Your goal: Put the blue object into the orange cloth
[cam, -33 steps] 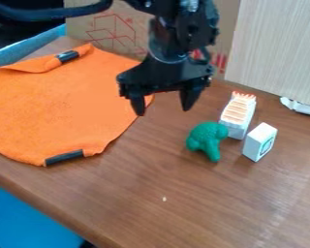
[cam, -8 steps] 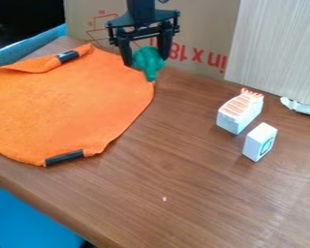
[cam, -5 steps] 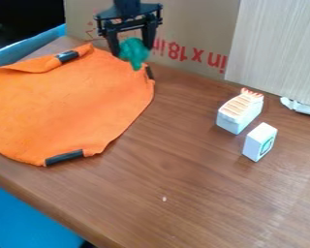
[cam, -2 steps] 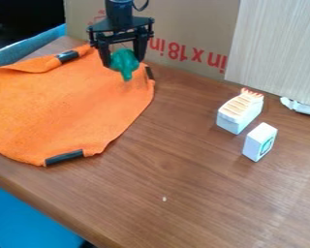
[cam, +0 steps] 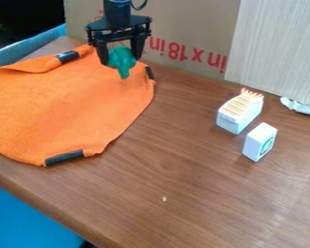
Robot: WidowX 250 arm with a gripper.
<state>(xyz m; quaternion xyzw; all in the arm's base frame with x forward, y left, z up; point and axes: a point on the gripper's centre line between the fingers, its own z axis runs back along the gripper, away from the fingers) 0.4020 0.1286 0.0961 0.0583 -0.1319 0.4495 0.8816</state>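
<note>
table [cam: 196, 179]: front edge slants beneath the orange cloth [cam: 60, 106]; wood surface spans from cloth to striped block [cam: 236, 114] and small white block [cam: 259, 142], set near each other. cardboard [cam: 190, 26] stands behind. gripper [cam: 122, 61]: fingers partly apart, clasping green object [cam: 122, 54] between them, over the cloth's far right part; height cannot be told. cloth: spread out, far-left border folded, dark strips [cam: 64, 157] along edges.

Green toy [cam: 121, 57] in pincer [cam: 121, 61] over orange cloth [cam: 60, 106]
</note>
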